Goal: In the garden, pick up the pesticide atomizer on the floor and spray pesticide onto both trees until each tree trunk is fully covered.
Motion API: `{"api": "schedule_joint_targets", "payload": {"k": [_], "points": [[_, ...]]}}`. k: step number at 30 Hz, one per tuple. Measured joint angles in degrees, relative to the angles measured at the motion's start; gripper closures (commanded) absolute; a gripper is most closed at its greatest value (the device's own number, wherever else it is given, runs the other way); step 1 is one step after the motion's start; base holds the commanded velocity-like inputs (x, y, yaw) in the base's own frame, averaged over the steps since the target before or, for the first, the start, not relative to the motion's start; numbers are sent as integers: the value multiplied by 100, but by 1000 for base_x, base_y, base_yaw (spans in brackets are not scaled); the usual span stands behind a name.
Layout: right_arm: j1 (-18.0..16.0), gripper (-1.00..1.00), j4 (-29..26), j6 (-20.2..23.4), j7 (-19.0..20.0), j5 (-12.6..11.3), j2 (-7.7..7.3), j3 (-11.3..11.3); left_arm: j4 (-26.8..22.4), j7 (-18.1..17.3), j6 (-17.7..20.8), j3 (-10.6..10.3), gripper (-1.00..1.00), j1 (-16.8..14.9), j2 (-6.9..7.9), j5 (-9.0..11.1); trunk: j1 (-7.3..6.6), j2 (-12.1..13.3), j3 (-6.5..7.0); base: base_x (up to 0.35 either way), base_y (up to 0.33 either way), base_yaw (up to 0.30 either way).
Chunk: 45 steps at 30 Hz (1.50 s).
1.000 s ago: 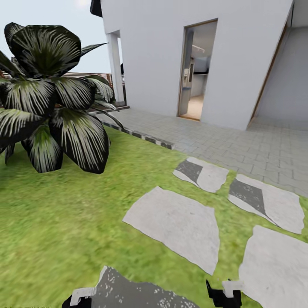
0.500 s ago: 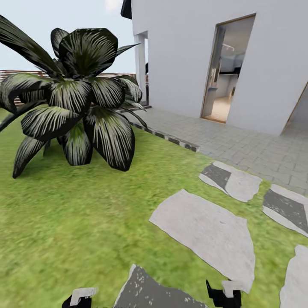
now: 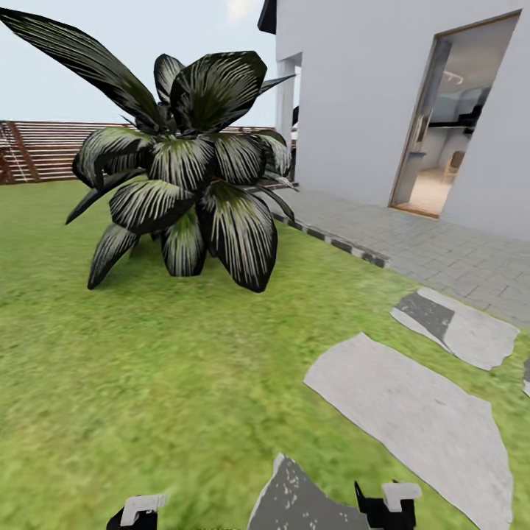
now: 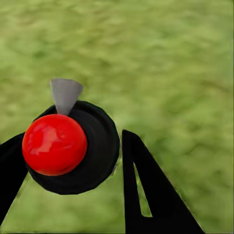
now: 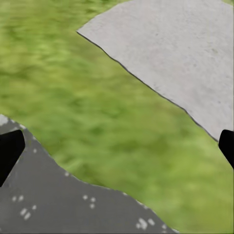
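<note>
Two dark fingers (image 4: 146,195) of the left gripper (image 4: 73,185) are seen pinched around the pesticide atomizer, a black round-bodied bottle with a glossy red ball cap and a grey cone nozzle (image 4: 68,146), held over the green grass lawn (image 3: 147,368). By its look, the bottle is judged light, rigid and smooth, so a grip across the broad black body, below the cap, is thought safest against slipping. Right gripper (image 5: 117,146) fingers are seen spread wide, nothing between them, above grass and pale grey stepping stones (image 3: 412,412). A broad-leaved dark green bush (image 3: 191,177) stands at eleven o'clock, a brown slatted wooden fence (image 3: 44,151) at ten, and a white house with an open doorway (image 3: 368,88) at one.
</note>
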Motion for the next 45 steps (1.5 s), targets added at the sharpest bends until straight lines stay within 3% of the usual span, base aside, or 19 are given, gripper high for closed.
{"api": "schedule_joint_targets", "payload": {"k": [19, 45], "points": [[0, -100, 0, -1, 0, 0, 0, 0, 0, 0, 0, -1, 100, 0, 0, 0, 0, 0, 0, 0, 295, 278], [-1, -100, 2, -3, 0, 0, 0, 0, 0, -5, 1, -12, 100, 1, -9, -16, -2, 0, 0, 23, 9, 278]]}}
